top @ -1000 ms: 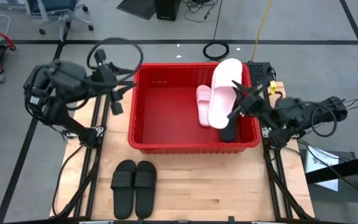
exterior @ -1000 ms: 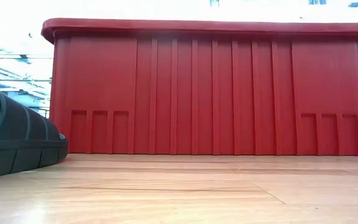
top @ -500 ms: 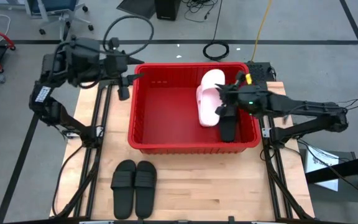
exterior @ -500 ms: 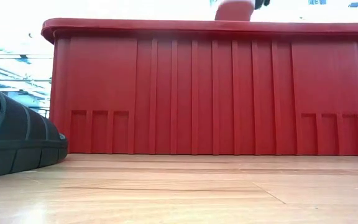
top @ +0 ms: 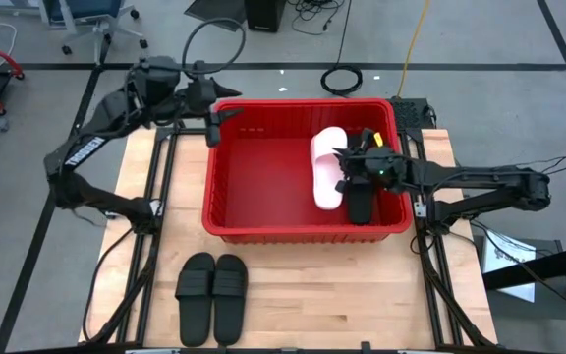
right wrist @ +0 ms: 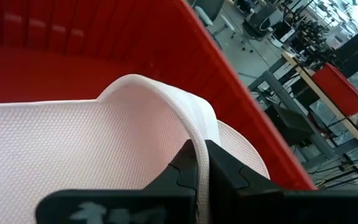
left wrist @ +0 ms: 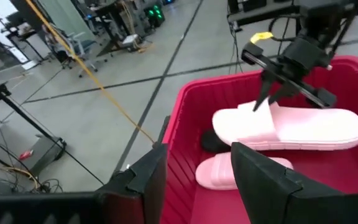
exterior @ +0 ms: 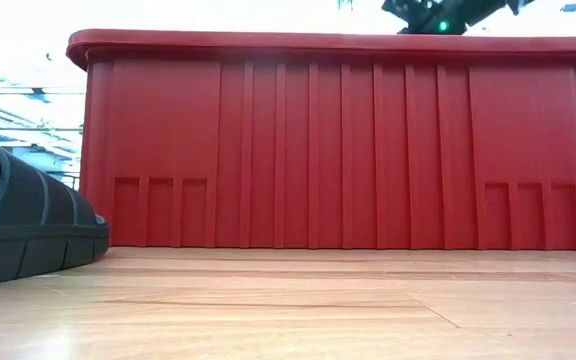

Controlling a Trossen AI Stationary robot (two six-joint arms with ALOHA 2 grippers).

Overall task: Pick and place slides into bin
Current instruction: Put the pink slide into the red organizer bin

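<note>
The red bin [top: 263,221] stands at the table's middle. My right gripper [top: 345,169] is inside it, shut on a pale pink slide [left wrist: 303,127], which lies over a second pink slide [left wrist: 229,171]. A black slide [top: 360,206] lies on the bin's floor at its right side. Two black slides [top: 212,295] lie side by side, soles down, on the table in front of the bin; one shows in the low view [exterior: 23,225]. My left gripper [top: 214,120] is open and empty above the bin's far left corner. My right gripper pinches the pink slide's wide strap [right wrist: 194,134] at its edge between its two fingers [right wrist: 229,171]. The fingers come from above, slanting down from the table's right side [left wrist: 269,99]. The slide lies about level inside the bin; whether it rests on the other pink slide, I cannot tell.
The bin's tall walls and rolled rim [exterior: 328,40] stand around the right gripper. Bare wooden table [top: 362,295] lies in front of the bin, to the right of the black pair. Metal frame rails [top: 160,197] run along both table sides.
My right gripper has carried the pink slide from above the bin's far right rim down into the bin, toward the table's left, and the slide has tipped to lie about level. My left gripper has moved toward the table's far edge and right, to the bin's far left corner.
</note>
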